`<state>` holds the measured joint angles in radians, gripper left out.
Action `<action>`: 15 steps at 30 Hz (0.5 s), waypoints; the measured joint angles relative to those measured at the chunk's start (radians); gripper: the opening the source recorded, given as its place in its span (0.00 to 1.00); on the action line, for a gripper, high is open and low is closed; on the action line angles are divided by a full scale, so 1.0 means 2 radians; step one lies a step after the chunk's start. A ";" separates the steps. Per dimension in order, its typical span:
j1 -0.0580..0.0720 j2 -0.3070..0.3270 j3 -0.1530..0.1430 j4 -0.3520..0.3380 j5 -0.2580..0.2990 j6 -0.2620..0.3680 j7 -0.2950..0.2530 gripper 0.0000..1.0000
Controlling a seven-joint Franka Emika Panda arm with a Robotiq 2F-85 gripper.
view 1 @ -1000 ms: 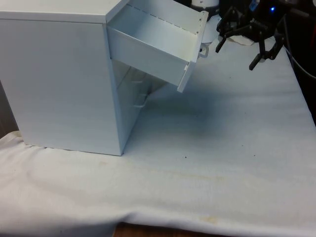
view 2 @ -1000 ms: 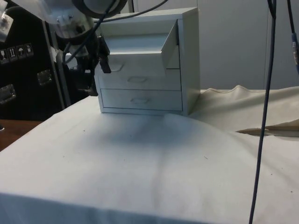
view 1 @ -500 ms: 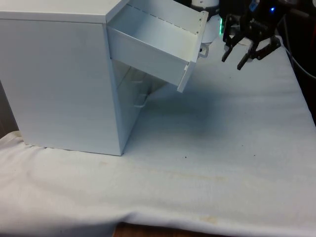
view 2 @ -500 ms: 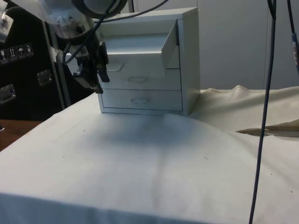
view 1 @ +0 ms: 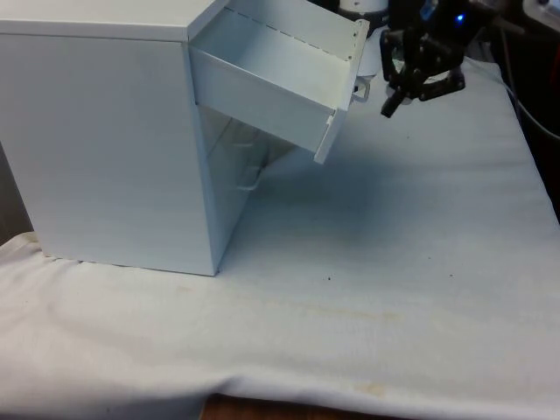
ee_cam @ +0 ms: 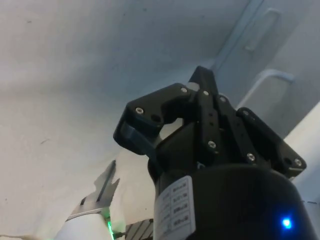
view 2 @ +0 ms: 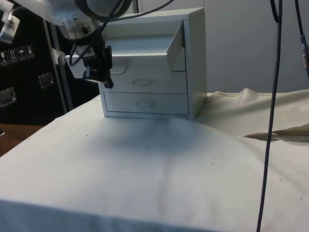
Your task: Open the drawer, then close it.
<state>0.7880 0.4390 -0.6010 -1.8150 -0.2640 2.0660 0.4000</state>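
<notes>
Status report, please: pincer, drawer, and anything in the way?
Pincer closed, holding nothing, near the top drawer's handle. Top drawer pulled out of the chest, sagging at the front. Nothing between pincer and drawer front.

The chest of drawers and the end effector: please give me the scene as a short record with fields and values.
furniture: white chest of drawers on the white cloth
top drawer: pulled out, looks empty inside
middle drawer: shut
bottom drawer: shut
end effector: beside the top drawer's front, close to its handle, holding nothing
task stage: drawer open, not yet closed
</notes>
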 measured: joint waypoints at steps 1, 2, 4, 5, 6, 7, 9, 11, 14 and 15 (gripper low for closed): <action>0.000 0.000 0.000 0.000 0.000 0.000 0.000 0.00; 0.000 0.001 -0.002 0.001 -0.001 0.000 -0.002 0.00; 0.000 0.004 -0.007 0.003 -0.003 -0.002 -0.006 0.00; 0.000 0.005 -0.009 0.003 -0.005 -0.002 -0.008 0.00; -0.001 0.005 -0.012 0.003 -0.006 -0.002 -0.009 0.00; -0.001 0.006 -0.013 0.003 -0.008 -0.003 -0.010 0.00; -0.001 0.005 -0.016 0.004 -0.013 -0.005 -0.011 0.00; 0.000 0.005 -0.017 0.004 -0.015 -0.006 -0.012 0.00; 0.000 0.005 -0.017 0.008 -0.020 -0.013 -0.012 0.00; 0.000 0.005 -0.017 0.010 -0.022 -0.016 -0.012 0.00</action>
<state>0.7890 0.4480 -0.6360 -1.7960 -0.3080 2.0340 0.3760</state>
